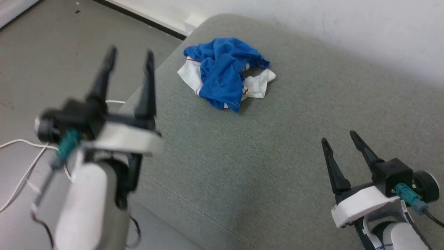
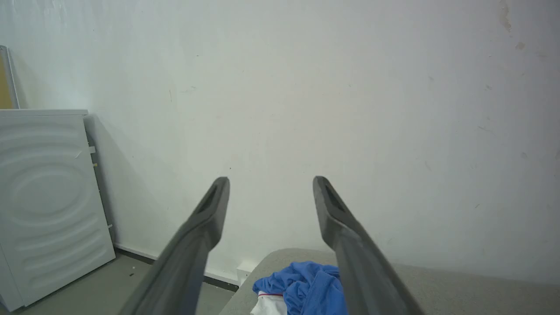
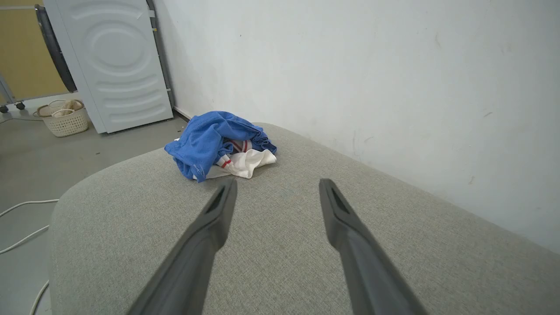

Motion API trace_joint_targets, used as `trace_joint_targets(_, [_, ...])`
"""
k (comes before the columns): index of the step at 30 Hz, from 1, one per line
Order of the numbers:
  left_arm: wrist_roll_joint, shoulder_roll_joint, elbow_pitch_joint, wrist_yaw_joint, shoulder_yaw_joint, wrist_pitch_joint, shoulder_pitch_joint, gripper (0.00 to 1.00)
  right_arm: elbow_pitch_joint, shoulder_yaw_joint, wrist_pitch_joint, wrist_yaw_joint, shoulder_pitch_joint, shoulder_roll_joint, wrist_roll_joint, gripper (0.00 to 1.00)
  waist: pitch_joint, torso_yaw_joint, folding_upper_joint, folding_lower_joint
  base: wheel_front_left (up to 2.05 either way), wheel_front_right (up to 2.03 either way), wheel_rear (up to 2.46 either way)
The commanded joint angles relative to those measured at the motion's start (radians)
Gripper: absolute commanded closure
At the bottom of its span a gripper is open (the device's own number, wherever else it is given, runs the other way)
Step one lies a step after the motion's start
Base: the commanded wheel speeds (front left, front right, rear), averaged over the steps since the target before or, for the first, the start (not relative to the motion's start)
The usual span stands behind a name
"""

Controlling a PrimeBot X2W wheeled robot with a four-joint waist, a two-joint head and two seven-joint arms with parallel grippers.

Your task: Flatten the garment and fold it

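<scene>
The garment [image 1: 223,73] lies crumpled in a heap near the far left corner of the grey cushioned surface [image 1: 263,146], blue cloth bunched over white parts with thin red stripes. The same heap shows as the garment [image 3: 218,142] in the right wrist view and as the garment [image 2: 302,288] at the bottom of the left wrist view. My left gripper [image 1: 130,57] is open, raised over the surface's left edge, well short of the heap. My right gripper [image 1: 340,137] is open at the lower right, far from the garment, nothing between its fingers.
A white wall [image 1: 347,24] runs behind the surface. Grey floor [image 1: 52,45] lies to the left, with white cables [image 1: 20,166] on it. A white appliance [image 3: 118,61] and a woven basket [image 3: 65,118] stand on the floor beyond the surface's end.
</scene>
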Motion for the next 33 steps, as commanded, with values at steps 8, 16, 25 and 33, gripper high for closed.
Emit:
trace_joint_targets(8, [-0.018,0.113,0.149,-0.063,0.047,0.206,-0.336,0.00,-0.144,0.056,0.085,-0.002,-0.059,-0.083,0.018,0.00,0.167,-0.114,0.0000,-0.0001,0.00,0.00,0.00])
trace_joint_targets(16, [-0.072,0.190,0.301,-0.106,0.075,0.346,-0.524,0.00,-0.284,0.063,0.160,-0.002,-0.109,-0.169,0.041,0.00,0.313,-0.186,0.0000,-0.0001,0.00,0.00,0.00])
trace_joint_targets(25, [-0.184,0.232,0.407,-0.140,0.066,0.534,-0.591,0.00,-0.411,0.045,0.226,-0.002,-0.127,-0.225,0.049,0.00,0.410,-0.250,0.0000,-0.0001,0.00,0.00,0.00])
trace_joint_targets(33, [-0.301,0.211,0.494,-0.112,0.105,0.710,-0.559,0.00,-0.474,0.019,0.266,-0.002,-0.139,-0.254,0.058,0.00,0.465,-0.299,0.0000,-0.0001,0.00,0.00,0.00])
